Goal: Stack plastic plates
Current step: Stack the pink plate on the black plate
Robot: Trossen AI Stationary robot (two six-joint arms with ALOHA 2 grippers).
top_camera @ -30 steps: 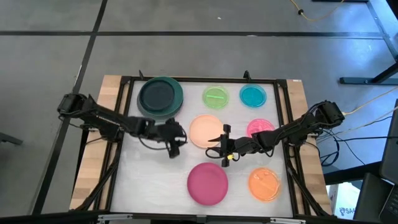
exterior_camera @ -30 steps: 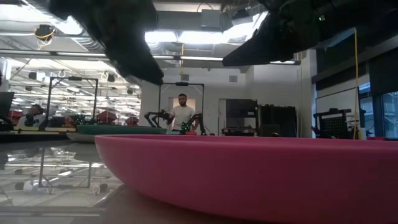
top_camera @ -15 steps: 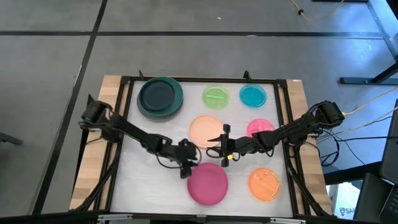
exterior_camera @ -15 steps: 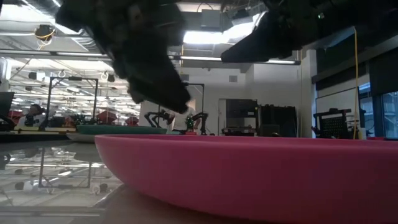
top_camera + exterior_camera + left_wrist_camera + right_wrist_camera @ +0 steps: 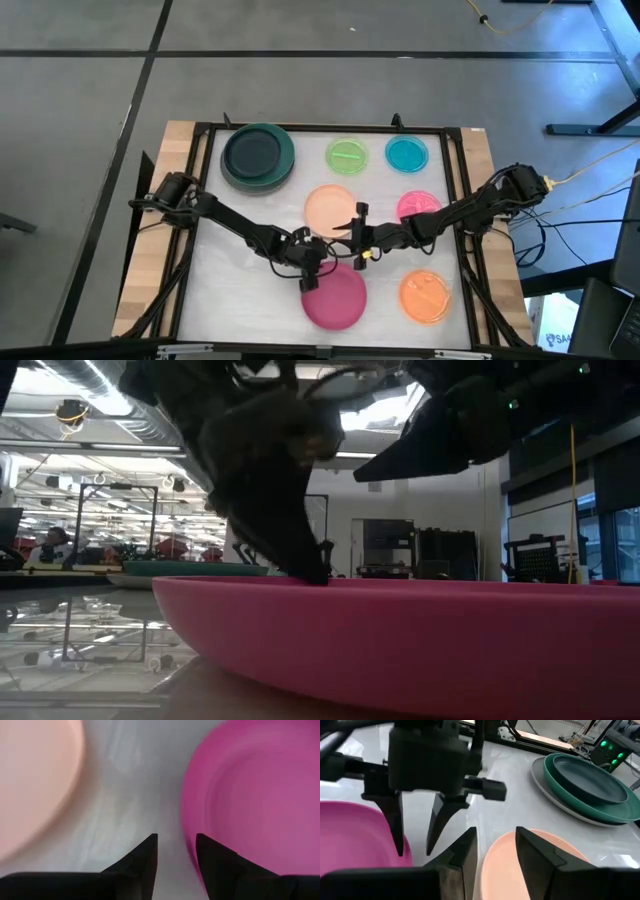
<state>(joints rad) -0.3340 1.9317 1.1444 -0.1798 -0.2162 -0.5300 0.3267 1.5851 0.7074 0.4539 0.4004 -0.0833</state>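
From above, the peach plate [image 5: 329, 209] sits mid-table, crowding the magenta plate [image 5: 334, 296] at its six o'clock. The left gripper [image 5: 311, 277] reaches in from nine o'clock, tipped down, fingers apart astride the magenta rim. The right gripper [image 5: 358, 238], from three o'clock, hovers parted over the peach plate's edge.

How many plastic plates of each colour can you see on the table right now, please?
Grey plate: 1
Teal plate: 1
Black plate: 1
Green plate: 1
Cyan plate: 1
Peach plate: 1
Pink plate: 1
Magenta plate: 1
Orange plate: 1
Total: 9
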